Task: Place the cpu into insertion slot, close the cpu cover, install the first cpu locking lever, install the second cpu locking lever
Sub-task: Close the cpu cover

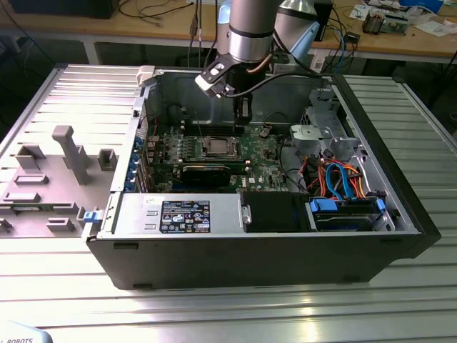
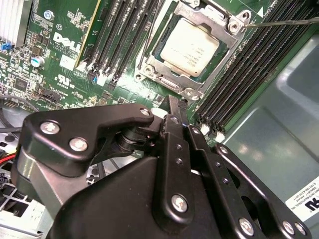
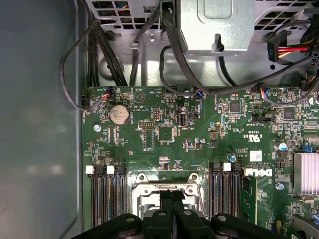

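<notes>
The cpu (image 2: 192, 47), a dull silver square, lies in the insertion slot (image 2: 158, 56) on the green board; in the exterior view the cpu (image 1: 216, 146) sits mid-board. The silver cpu cover (image 2: 219, 22) lies flat over its edges. A thin locking lever (image 2: 289, 21) runs from the socket's corner out across the memory slots. My gripper (image 2: 178, 105) is shut with nothing between its fingers. It hangs just above the board beside the socket, to the exterior view's right of it (image 1: 243, 123). In the first wrist view my gripper (image 3: 172, 195) hides part of the cover (image 3: 144, 191).
Black memory slots (image 2: 124, 35) flank the socket on both sides. A long black card (image 1: 207, 170) lies in front of it, with the power supply (image 1: 178, 214) nearer still. A drive cage with blue and orange cables (image 1: 343, 179) fills the case's right. A grey fixture (image 1: 64, 153) stands outside.
</notes>
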### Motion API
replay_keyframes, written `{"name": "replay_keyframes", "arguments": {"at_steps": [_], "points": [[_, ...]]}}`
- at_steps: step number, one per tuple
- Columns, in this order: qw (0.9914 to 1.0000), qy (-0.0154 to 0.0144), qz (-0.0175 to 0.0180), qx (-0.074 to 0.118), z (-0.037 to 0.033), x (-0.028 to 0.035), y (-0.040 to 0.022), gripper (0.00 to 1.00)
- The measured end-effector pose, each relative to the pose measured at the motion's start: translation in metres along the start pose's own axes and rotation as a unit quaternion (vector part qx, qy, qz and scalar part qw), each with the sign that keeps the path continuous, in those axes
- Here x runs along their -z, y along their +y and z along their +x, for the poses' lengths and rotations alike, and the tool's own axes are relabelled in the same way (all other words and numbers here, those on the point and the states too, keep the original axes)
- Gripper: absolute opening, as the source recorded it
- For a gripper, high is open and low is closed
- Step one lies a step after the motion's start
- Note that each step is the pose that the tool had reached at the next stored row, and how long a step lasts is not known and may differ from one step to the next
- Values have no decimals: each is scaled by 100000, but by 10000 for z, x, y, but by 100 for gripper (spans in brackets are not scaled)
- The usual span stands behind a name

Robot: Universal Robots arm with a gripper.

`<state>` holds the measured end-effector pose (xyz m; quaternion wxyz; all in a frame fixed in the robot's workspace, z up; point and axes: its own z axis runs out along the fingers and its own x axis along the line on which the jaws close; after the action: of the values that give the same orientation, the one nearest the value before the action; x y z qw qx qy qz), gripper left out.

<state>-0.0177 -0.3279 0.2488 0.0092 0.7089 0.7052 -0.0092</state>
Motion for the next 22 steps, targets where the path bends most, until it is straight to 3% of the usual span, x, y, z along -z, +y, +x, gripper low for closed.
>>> {"name": "replay_keyframes", "arguments": {"at_steps": [16, 22], "points": [[100000, 1, 1, -4, 0, 0, -29, 11], [100000, 3, 1, 0, 0, -1, -76, 11]]}}
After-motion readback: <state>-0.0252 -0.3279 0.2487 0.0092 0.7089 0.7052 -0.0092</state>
